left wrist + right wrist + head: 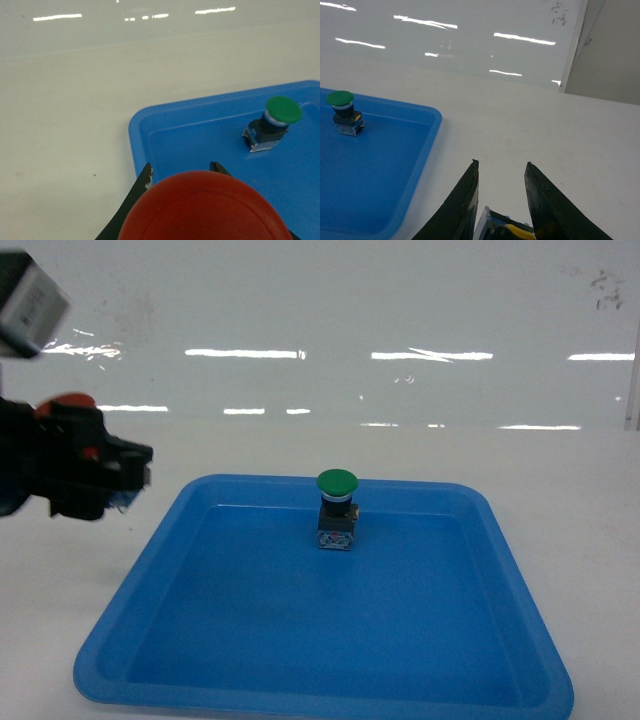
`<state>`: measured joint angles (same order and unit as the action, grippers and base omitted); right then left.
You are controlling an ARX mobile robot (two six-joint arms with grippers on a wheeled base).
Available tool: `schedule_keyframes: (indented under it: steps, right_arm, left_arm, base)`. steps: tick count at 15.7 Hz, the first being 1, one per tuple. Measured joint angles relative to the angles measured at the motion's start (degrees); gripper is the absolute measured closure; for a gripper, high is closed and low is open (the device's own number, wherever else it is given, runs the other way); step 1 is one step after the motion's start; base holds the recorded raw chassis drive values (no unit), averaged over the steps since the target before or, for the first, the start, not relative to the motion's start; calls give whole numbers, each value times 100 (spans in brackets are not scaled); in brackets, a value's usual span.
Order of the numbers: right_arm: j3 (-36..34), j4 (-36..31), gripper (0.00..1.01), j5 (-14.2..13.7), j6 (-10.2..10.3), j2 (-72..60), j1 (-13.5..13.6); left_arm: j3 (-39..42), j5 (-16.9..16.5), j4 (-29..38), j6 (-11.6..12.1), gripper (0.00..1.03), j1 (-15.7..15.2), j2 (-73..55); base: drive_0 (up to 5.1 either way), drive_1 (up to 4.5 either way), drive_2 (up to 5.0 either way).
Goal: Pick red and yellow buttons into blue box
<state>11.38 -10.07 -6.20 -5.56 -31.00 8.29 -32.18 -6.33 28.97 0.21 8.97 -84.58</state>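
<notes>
The left gripper (pixel 125 480) is seen at the left edge of the head view, raised above the white table (pixel 560 470) and just beside the near-left side of the shallow blue tray (pixel 140 590). It is held roughly level, its fingers pointing toward the tray. A red cap shows on top of it; in the left wrist view the red button (pixel 205 207) fills the lower frame, and the black fingers (pixel 142 182) are closed on it from both sides, their tips just over the tray's corner.

The right gripper (pixel 500 172) is not seen in the head view. From its wrist camera it is tilted down over bare table, to the right of the tray and apart from it. Its two fingers (pixel 465 200) stand slightly apart, and the yellow button (pixel 512 231) sits between them at the frame's bottom edge. Contact is cropped there, so a firm clamp is probable but not certain.

The green button (pixel 337 508) stands upright in the tray, toward its far side, untouched.

The blue box is the tray, visible in every view.
</notes>
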Motion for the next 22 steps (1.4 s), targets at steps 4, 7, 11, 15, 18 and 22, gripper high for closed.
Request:
schedule_keyframes:
  steps: [4, 7, 11, 15, 18, 22]
  right_arm:
    - [0, 2, 74, 0, 0, 0, 0]
    - [0, 2, 74, 0, 0, 0, 0]
    - [0, 2, 74, 0, 0, 0, 0]
    - [0, 15, 74, 0, 0, -9, 0]
    - [0, 2, 74, -2, 0, 0, 0]
    - [-7, 7, 74, -2, 0, 9, 0]
  left_arm:
    - [833, 223, -286, -599, 77, -409, 2321]
    - [1029, 538, -553, -782, 77, -205, 2964]
    - [1080, 472, -826, -881, 77, 321, 3467]
    - [1091, 483, -839, -883, 77, 321, 3427]
    - [1097, 483, -815, -883, 77, 319, 3445]
    - [1099, 503, -824, -883, 77, 295, 3462]
  base:
    - [0, 0, 0]
    - [0, 0, 0]
    - [0, 0, 0]
    - [0, -103, 104]
    - [10, -404, 423]
    - [411, -449, 46]
